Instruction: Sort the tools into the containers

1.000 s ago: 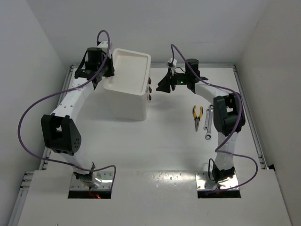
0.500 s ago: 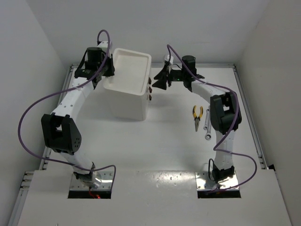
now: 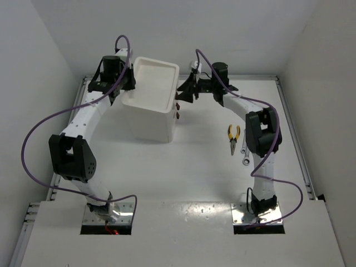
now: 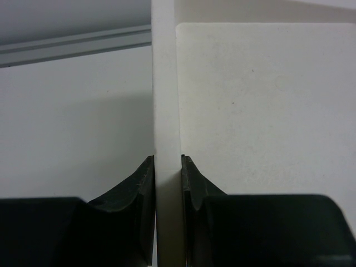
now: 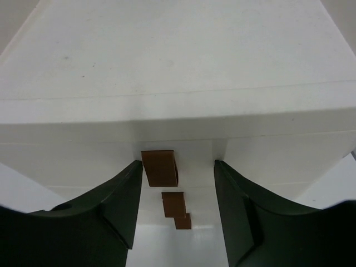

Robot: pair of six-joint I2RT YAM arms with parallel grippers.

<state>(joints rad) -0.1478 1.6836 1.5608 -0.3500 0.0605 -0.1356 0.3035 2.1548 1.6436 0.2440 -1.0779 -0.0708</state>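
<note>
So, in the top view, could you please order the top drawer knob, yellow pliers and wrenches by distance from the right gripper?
1. Top drawer knob, at the right gripper.
2. Yellow pliers, farther right.
3. Wrenches, just beyond the pliers.

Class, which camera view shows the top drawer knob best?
Right wrist: the top knob sits centre, close and sharp, between open jaws. Top external shows only tiny dark knobs on the side of the box. Left wrist shows none, only the box.

Two white-shelled machines here: left arm (image 3: 83, 119), right arm (image 3: 240, 105), chunky black joint housings (image 3: 71, 158), looping purple cables (image 3: 24, 149), silver base plates (image 3: 125, 211) at six o'clock, glossy black gripper fingers (image 5: 119, 203).
</note>
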